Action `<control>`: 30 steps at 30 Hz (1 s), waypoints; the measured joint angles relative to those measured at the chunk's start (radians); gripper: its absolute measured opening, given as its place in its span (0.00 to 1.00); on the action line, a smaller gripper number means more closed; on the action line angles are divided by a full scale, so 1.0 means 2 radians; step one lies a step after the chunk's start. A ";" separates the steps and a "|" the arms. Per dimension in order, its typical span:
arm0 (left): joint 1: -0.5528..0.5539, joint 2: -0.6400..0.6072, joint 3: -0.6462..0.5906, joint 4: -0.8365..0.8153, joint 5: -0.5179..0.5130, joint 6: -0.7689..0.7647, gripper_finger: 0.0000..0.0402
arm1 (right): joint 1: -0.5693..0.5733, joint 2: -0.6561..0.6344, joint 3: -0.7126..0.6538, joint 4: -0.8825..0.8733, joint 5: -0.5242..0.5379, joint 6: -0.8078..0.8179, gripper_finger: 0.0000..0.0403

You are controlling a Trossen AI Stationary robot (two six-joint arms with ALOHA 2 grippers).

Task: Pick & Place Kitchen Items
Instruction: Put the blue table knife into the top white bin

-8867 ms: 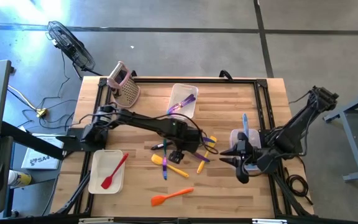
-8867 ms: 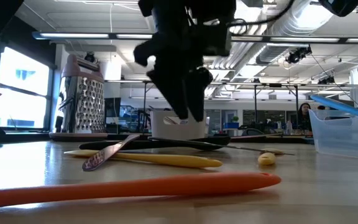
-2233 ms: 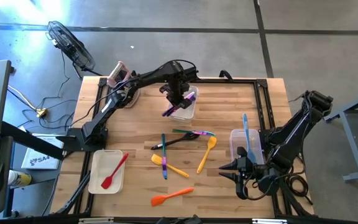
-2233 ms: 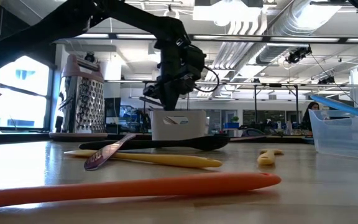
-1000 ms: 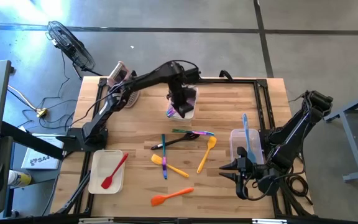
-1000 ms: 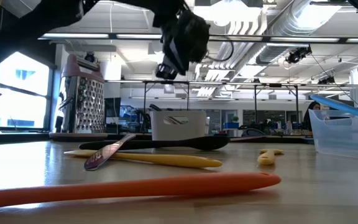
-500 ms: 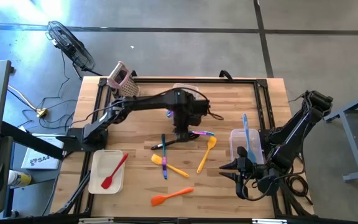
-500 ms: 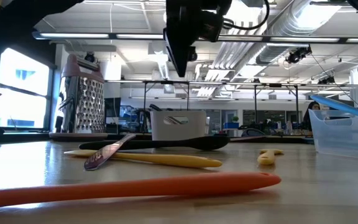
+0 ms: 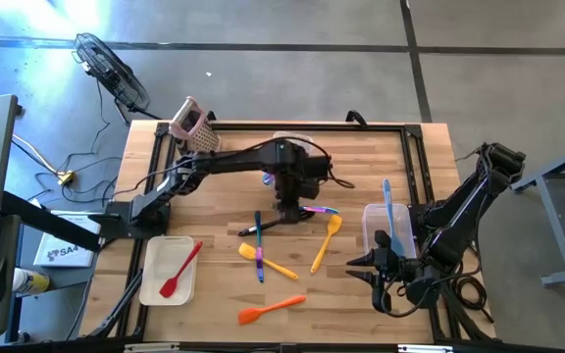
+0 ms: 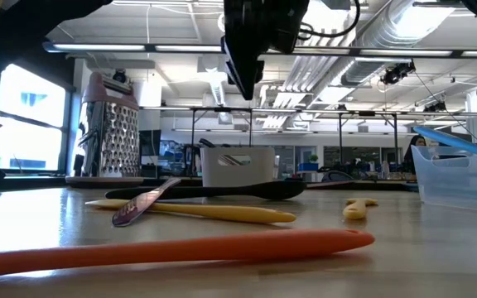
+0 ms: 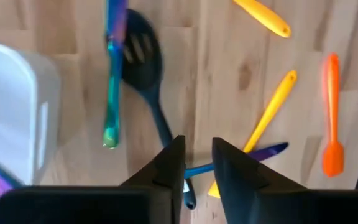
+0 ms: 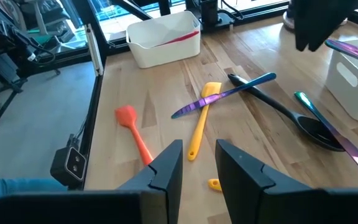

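Note:
Several utensils lie flat on the table's middle: a black slotted spoon (image 9: 268,225), an iridescent one (image 9: 312,209), yellow ones (image 9: 327,238), a blue-purple one (image 9: 259,250) and an orange spatula (image 9: 271,310). My left gripper (image 9: 287,203) hangs above the black spoon (image 11: 143,62), pointing down. Its fingers stand a little apart with nothing between them (image 11: 197,149). My right gripper (image 9: 356,265) waits above the near right, beside the clear bin (image 9: 381,235). It is open a little and holds nothing (image 12: 197,149).
A white bin (image 11: 11,118) at the far middle holds a purple utensil (image 12: 353,50). Another white bin (image 9: 155,284) at the near left holds a red spatula (image 9: 179,270). A blue utensil (image 9: 388,211) sticks out of the clear bin. A pink grater (image 9: 196,127) stands at the far left.
My left gripper has swung from over the far white bin toward the table's near edge, to above the utensils in the middle, rolling as it went. It has moved only slightly in the last half second. A purple utensil has gone from beside the right yellow one.

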 joint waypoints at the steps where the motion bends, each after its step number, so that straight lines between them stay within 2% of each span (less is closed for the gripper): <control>1: 0.002 0.000 0.000 0.000 -0.001 -0.003 0.22 | 0.000 0.000 0.000 -0.001 0.000 0.000 0.22; 4: 0.004 0.000 0.000 -0.001 -0.004 -0.015 0.32 | 0.000 0.000 0.000 -0.002 0.000 0.000 0.22; 8: 0.004 0.000 -0.012 0.003 -0.077 -0.047 0.44 | 0.000 0.000 0.000 -0.002 -0.002 0.000 0.22; 10: 0.003 0.000 -0.019 0.002 -0.097 -0.059 0.49 | 0.000 0.000 0.000 -0.002 -0.002 0.000 0.22; 13: -0.001 -0.001 -0.039 0.002 -0.100 -0.041 0.52 | 0.000 0.000 0.000 -0.002 -0.003 0.000 0.22; 19: -0.023 0.000 -0.080 0.000 -0.069 0.060 0.51 | 0.000 0.000 0.000 -0.002 -0.009 -0.006 0.22; 25: -0.044 0.000 -0.140 0.066 -0.071 0.071 0.47 | 0.000 0.000 0.000 -0.002 -0.014 -0.032 0.22; 30: -0.049 0.000 -0.155 0.108 -0.104 0.065 0.47 | 0.000 0.000 0.000 -0.002 -0.028 -0.056 0.22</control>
